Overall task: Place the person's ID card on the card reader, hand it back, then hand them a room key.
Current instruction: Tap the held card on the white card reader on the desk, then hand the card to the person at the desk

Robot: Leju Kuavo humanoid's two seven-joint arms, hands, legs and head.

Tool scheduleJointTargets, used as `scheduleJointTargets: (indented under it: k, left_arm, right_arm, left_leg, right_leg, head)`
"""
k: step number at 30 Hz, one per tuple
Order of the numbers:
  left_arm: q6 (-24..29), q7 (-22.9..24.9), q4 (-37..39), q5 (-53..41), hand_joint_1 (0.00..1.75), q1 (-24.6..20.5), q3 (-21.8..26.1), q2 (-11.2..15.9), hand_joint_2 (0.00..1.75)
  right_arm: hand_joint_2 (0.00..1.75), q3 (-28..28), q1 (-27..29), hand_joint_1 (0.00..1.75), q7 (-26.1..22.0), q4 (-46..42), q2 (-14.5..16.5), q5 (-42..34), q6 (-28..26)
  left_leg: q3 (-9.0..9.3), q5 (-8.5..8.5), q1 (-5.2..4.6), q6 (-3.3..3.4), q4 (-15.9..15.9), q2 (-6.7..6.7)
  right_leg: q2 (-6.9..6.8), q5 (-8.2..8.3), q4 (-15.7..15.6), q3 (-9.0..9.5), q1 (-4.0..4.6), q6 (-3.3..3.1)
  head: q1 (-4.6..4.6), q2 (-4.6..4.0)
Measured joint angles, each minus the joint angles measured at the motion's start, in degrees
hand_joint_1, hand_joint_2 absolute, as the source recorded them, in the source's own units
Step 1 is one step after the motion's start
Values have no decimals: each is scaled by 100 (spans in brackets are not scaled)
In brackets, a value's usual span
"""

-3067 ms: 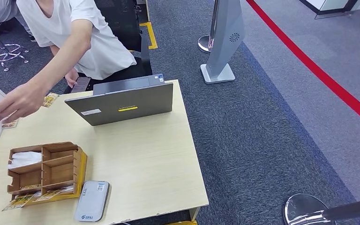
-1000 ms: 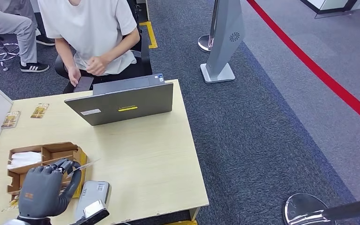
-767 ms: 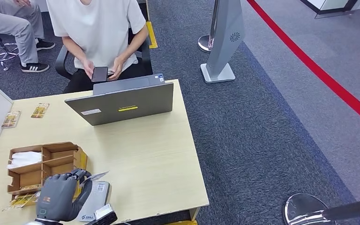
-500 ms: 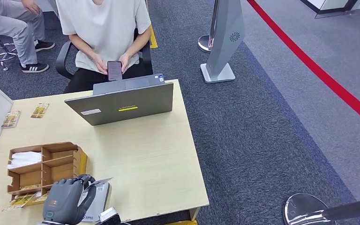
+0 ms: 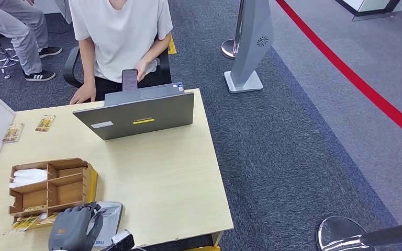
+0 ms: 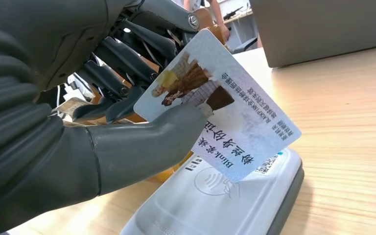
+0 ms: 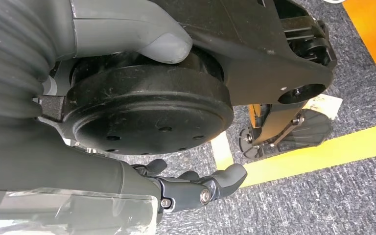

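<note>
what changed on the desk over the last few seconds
The left hand came into view holding the ID card and moved toward the desk's near edge, over the card reader. The person drew their arm back and kept hold of a phone. Laptop and cardboard tray stayed put.

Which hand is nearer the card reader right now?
Left. The left hand holds the ID card just above the card reader; the right hand hangs by the floor.
</note>
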Motion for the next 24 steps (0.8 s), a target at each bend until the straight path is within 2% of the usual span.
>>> scheduleJointTargets:
  k: [3, 10, 14, 20, 24]
  left_arm:
    - [-51, 70, 1, 7, 175, -1, 0, -10, 175]
    - [240, -65, 3, -189, 175, -9, -3, -27, 175]
    - [834, -370, -88, -642, 175, -79, 5, -51, 175]
    - [1512, -946, -671, -1349, 175, -392, 212, -186, 175]
    - [1695, -1035, -958, -1643, 175, -890, 372, -231, 175]
  right_arm:
    - [175, 1, -2, 0, 8, 1, 0, 0, 3]
    - [175, 1, -1, 0, 7, 2, 0, 0, -12]
    - [175, 1, 2, 0, -33, 3, 0, 0, -13]
    - [175, 17, 13, 0, -100, 6, 3, 12, -19]
    - [175, 69, 13, 0, -100, 7, 7, 70, -22]
  left_leg:
    - [6, 0, 0, 0, 0, -1]
    - [10, 3, 1, -2, 0, 1]
    - [5, 6, 2, -1, 0, 0]
    - [-2, 6, 0, -1, 1, 0]
    - [-5, 8, 1, 0, 2, -5]
  right_leg:
    - [-3, 0, 0, 6, 0, 0]
    - [-3, 4, 1, 2, 1, -3]
    - [-3, 6, 1, 0, 1, -2]
    - [-2, 6, 1, -10, 1, -1]
    - [-6, 8, 1, -15, 1, -2]
  head:
    - [-1, 0]
    - [-1, 0]
    - [1, 0]
    - [0, 0]
    - [0, 0]
